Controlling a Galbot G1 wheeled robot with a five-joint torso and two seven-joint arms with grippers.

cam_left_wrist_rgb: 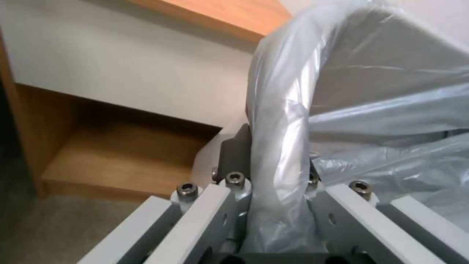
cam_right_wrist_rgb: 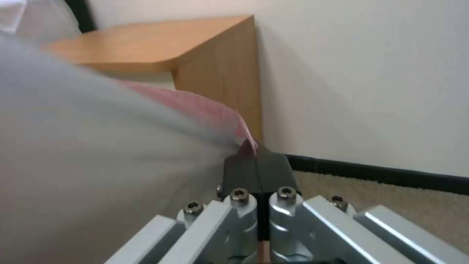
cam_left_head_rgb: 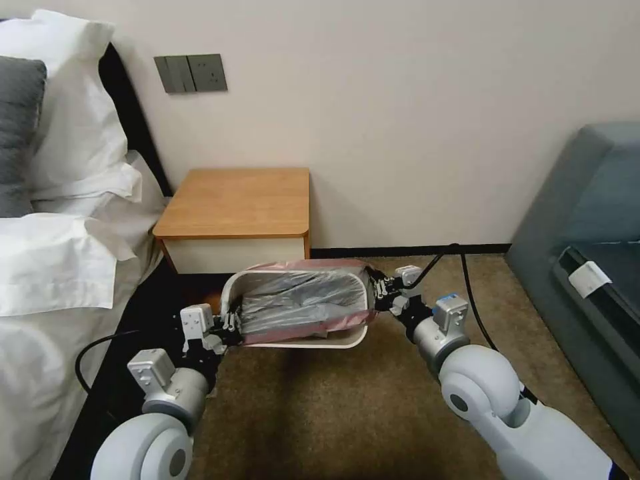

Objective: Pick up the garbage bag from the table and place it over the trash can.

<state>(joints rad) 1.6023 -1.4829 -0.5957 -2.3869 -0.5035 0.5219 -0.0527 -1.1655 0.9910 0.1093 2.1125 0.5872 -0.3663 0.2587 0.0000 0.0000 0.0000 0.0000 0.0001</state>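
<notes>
Beige wall and brown carpet frame the scene, with a bed along the robot's left and a grey sofa on its right. Against the wall stands the nightstand, the surface point(cam_left_head_rgb: 235, 200) of the task, its wooden top bare; it sits beyond both grippers, past the bin.

Between the two grippers is the trash can point(cam_left_head_rgb: 300, 341), cream with a rolled rim, lifted off the carpet just in front of the nightstand. Stretched across its mouth is the garbage bag point(cam_left_head_rgb: 300, 303), grey and translucent, its pink rim folded over the far edge of the bin but lying inside the near one, while the middle sags into the opening.

At the bin's left end is the left gripper point(cam_left_head_rgb: 230, 325). In the left wrist view its fingers are closed with the film bunched between them point(cam_left_wrist_rgb: 278, 205), apparently with the bin's rim wrapped inside the plastic. At the bin's right end, the right gripper point(cam_left_head_rgb: 380, 291) is pinched fully shut on a small tip of the pink edge point(cam_right_wrist_rgb: 248, 143), its dark pads point(cam_right_wrist_rgb: 244, 170) pressed together.

The bag looks nearly weightless, limp and slick. It will likely hold no shape of its own and could slide out of a shallow pinch, so the hold at the right end looks the weaker one. Thin film may also tear if pulled hard across a corner. The doubled pink hem seems the sensible place to hold, gathered in a fold rather than a single layer.
</notes>
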